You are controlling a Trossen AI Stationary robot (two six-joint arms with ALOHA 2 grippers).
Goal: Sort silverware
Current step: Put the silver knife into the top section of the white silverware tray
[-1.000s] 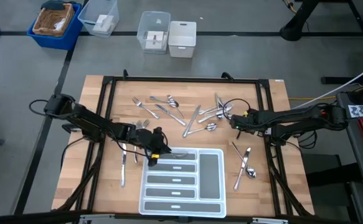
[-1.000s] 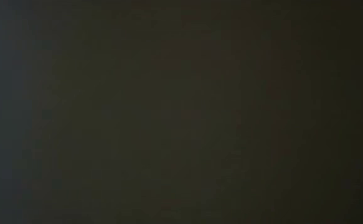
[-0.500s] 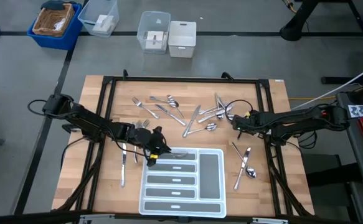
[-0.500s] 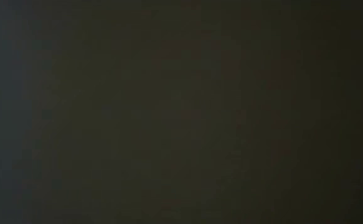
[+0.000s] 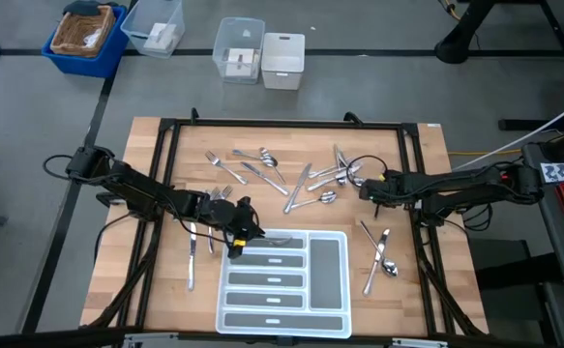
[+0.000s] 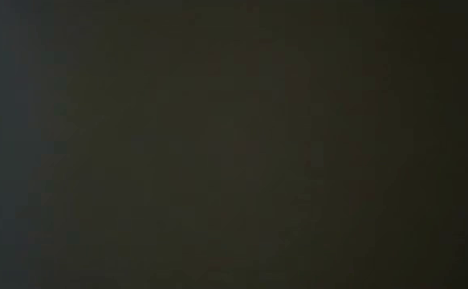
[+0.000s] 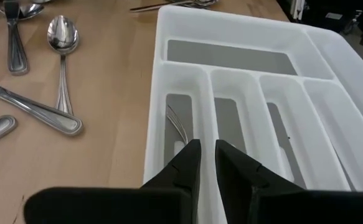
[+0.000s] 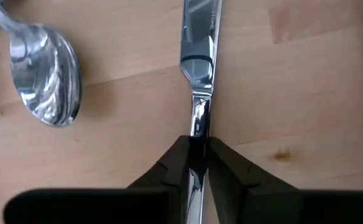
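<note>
Silverware (image 5: pixel 291 174) mostly loose at table's 12 o'clock, fork (image 7: pixel 176 124) in tray (image 5: pixel 333 290) | right gripper (image 8: pixel 198 149) straddles knife (image 8: pixel 201 56) handle at 3 o'clock (part open) | risk: pivot, slip on lift | left gripper (image 7: pixel 206 155) pinched empty over tray.

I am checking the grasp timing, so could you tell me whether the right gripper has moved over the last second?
Barely: the right gripper, part open around a knife, sits about where it was relative to the white tray.

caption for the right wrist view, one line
Right gripper part open around a knife lying on the table beside a spoon.
</note>
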